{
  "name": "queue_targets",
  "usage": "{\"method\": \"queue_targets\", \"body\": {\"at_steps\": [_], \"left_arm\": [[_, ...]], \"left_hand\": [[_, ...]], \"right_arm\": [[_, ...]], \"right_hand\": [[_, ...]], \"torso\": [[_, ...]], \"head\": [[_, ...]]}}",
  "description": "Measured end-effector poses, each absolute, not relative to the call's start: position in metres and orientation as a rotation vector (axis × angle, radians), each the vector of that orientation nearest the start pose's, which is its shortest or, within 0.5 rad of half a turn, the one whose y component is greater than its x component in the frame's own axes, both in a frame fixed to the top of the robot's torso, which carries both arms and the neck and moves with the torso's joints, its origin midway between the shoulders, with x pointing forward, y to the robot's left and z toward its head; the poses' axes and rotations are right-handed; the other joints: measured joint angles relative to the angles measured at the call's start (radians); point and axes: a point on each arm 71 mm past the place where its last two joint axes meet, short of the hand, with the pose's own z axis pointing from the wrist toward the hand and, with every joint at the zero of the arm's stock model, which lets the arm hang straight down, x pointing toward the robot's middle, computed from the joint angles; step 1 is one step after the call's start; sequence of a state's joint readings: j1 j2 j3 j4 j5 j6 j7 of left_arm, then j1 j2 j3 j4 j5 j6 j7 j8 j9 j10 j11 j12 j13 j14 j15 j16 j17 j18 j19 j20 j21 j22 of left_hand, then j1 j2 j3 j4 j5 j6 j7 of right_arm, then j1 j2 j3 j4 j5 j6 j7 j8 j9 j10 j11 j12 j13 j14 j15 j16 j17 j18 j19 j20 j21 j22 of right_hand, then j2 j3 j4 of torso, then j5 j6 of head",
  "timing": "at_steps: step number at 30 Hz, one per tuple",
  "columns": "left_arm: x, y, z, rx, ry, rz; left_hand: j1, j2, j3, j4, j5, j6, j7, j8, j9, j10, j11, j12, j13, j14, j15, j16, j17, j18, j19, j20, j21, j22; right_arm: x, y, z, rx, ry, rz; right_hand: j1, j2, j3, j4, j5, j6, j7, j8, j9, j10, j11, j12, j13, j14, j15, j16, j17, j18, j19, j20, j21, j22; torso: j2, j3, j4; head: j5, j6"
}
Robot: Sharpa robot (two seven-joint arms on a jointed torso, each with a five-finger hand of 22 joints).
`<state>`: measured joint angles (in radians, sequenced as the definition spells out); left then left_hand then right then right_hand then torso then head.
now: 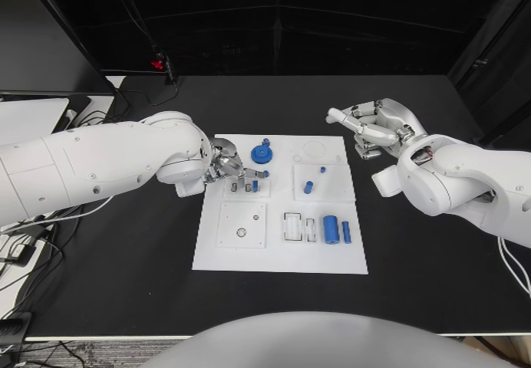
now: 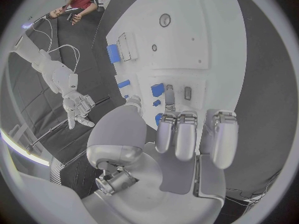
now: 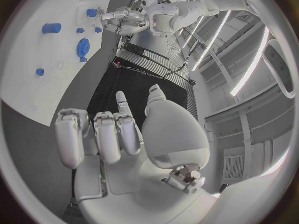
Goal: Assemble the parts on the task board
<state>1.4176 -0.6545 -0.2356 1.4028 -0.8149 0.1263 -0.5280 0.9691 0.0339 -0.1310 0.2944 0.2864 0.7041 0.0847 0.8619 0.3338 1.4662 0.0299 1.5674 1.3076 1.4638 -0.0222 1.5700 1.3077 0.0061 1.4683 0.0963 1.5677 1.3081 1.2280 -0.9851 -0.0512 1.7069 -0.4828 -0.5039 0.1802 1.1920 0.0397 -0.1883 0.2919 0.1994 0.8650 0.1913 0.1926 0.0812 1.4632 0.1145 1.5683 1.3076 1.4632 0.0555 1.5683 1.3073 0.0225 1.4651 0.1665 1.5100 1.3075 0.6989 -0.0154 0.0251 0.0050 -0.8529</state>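
The white task board lies mid-table. At its top sits a blue gear, with small blue pegs below it. A blue cylinder and a thin blue bar lie at its lower right. My left hand hovers over the board's upper-left corner beside the gear. Its fingers point down at the pegs, and I see nothing between them and the thumb. My right hand hangs off the board's upper-right corner with its fingers loosely bent and nothing in it. The right wrist view shows the gear far off.
The board also carries a square plate with a small hole and an empty slotted holder. Black table lies bare on all sides of the board. Cables trail by the table's left edge.
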Motion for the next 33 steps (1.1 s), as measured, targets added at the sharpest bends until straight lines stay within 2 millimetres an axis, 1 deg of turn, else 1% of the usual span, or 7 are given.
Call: {"method": "queue_targets", "body": {"at_steps": [5, 11, 18, 21, 29, 31, 33], "left_arm": [[0.506, 0.161, -0.199, -0.223, 2.399, -0.464], [0.506, 0.157, -0.2, -0.218, 2.403, -0.46], [0.507, 0.156, -0.201, -0.215, 2.411, -0.451], [0.507, 0.154, -0.201, -0.211, 2.414, -0.451], [0.506, 0.149, -0.203, -0.194, 2.429, -0.449], [0.507, 0.149, -0.204, -0.192, 2.432, -0.446], [0.508, 0.149, -0.204, -0.191, 2.435, -0.442]], "left_hand": [[0.002, 0.008, 0.0, 0.0, 0.0, 0.0, 0.0, 0.0, 0.002, 0.0, 0.0, 0.0, 0.0, 0.0, 0.0, 0.0, 0.0, 0.0, 0.0, 0.0, 0.0, 0.0], [0.001, 0.009, 0.0, 0.0, 0.0, 0.0, 0.0, -0.004, 0.004, 0.0, 0.0, 0.0, 0.0, 0.0, 0.0, 0.0, 0.0, 0.0, 0.0, 0.0, 0.0, 0.0], [0.016, 0.023, 0.0, 0.0, 0.0, 0.0, 0.0, -0.016, 0.014, 0.0, 0.0, 0.0, 0.0, 0.0, 0.0, 0.0, 0.0, 0.0, 0.0, 0.0, 0.0, 0.0], [0.016, 0.023, 0.0, 0.0, 0.0, 0.0, 0.0, -0.016, 0.017, 0.0, 0.0, 0.0, 0.0, 0.0, 0.0, 0.0, 0.0, 0.0, 0.0, 0.0, 0.0, 0.0], [0.039, 0.046, 0.0, 0.0, 0.006, 0.0, 0.0, -0.029, 0.03, 0.0, 0.0, 0.0, 0.0, 0.0, 0.0, 0.0, 0.0, 0.0, 0.0, 0.0, 0.0, 0.0], [0.049, 0.057, 0.0, 0.0, 0.018, 0.0, 0.0, -0.035, 0.037, 0.0, 0.0, 0.0, 0.0, 0.0, 0.0, 0.0, 0.0, 0.0, -0.002, -0.002, 0.0, 0.0], [0.053, 0.06, 0.0, 0.0, 0.025, 0.0, 0.0, -0.041, 0.042, 0.0, 0.0, 0.0, 0.0, 0.0, 0.0, 0.0, 0.0, 0.0, -0.004, -0.004, 0.0, 0.0]], "right_arm": [[0.458, -0.227, -0.157, 0.729, 1.53, 1.199], [0.458, -0.228, -0.157, 0.733, 1.534, 1.195], [0.458, -0.227, -0.158, 0.735, 1.537, 1.195], [0.458, -0.227, -0.158, 0.735, 1.538, 1.194], [0.458, -0.227, -0.158, 0.737, 1.54, 1.192], [0.458, -0.227, -0.158, 0.738, 1.54, 1.192], [0.458, -0.227, -0.158, 0.738, 1.54, 1.192]], "right_hand": [[0.0, 0.0, 0.0, 0.0, 0.0, -0.004, 0.004, 0.0, 0.0, 0.0, 0.0, 0.0, 0.0, 0.0, 0.0, 0.0, 0.0, 0.0, 0.0, 0.0, 0.0, 0.0], [0.0, 0.0, 0.0, 0.0, 0.0, -0.007, 0.0, 0.0, 0.0, 0.0, 0.0, 0.0, 0.0, 0.0, 0.0, 0.0, 0.0, 0.0, 0.0, 0.0, 0.0, 0.0], [0.0, 0.0, 0.0, 0.0, 0.0, -0.007, 0.0, 0.004, 0.0, 0.0, 0.0, 0.0, 0.0, 0.0, 0.0, 0.0, 0.0, 0.0, 0.0, 0.0, 0.0, 0.0], [0.0, 0.0, -0.001, -0.001, 0.0, -0.01, 0.003, 0.004, 0.0, 0.0, 0.0, 0.0, 0.0, 0.0, 0.0, 0.0, 0.0, 0.0, 0.0, 0.0, 0.0, 0.0], [0.0, 0.0, -0.003, -0.003, 0.005, -0.011, 0.004, 0.004, 0.0, 0.0, 0.0, 0.0, 0.0, 0.0, 0.0, 0.0, 0.0, 0.0, 0.0, 0.0, 0.0, 0.0], [0.0, 0.0, -0.003, -0.003, 0.005, -0.011, 0.004, 0.005, 0.0, 0.0, 0.0, 0.0, 0.0, 0.0, 0.0, 0.0, 0.0, 0.0, 0.0, 0.0, 0.0, 0.0], [0.0, 0.0, -0.003, -0.003, 0.005, -0.011, 0.004, 0.01, 0.0, 0.0, 0.0, 0.0, 0.0, 0.0, 0.0, 0.0, 0.0, 0.0, 0.0, 0.0, 0.0, 0.0]], "torso": [[0.0, -0.0001, -0.0012], [0.0, 0.0005, -0.0002], [0.0, 0.0005, -0.0003], [0.0, 0.0004, -0.0004], [0.0, -0.0001, -0.0006], [0.0, -0.0001, -0.0006], [-0.001, -0.0001, -0.0006]], "head": [[-0.001, -0.003], [-0.005, -0.007], [-0.005, -0.009], [-0.006, -0.009], [-0.009, -0.013], [-0.01, -0.013], [-0.01, -0.014]]}}
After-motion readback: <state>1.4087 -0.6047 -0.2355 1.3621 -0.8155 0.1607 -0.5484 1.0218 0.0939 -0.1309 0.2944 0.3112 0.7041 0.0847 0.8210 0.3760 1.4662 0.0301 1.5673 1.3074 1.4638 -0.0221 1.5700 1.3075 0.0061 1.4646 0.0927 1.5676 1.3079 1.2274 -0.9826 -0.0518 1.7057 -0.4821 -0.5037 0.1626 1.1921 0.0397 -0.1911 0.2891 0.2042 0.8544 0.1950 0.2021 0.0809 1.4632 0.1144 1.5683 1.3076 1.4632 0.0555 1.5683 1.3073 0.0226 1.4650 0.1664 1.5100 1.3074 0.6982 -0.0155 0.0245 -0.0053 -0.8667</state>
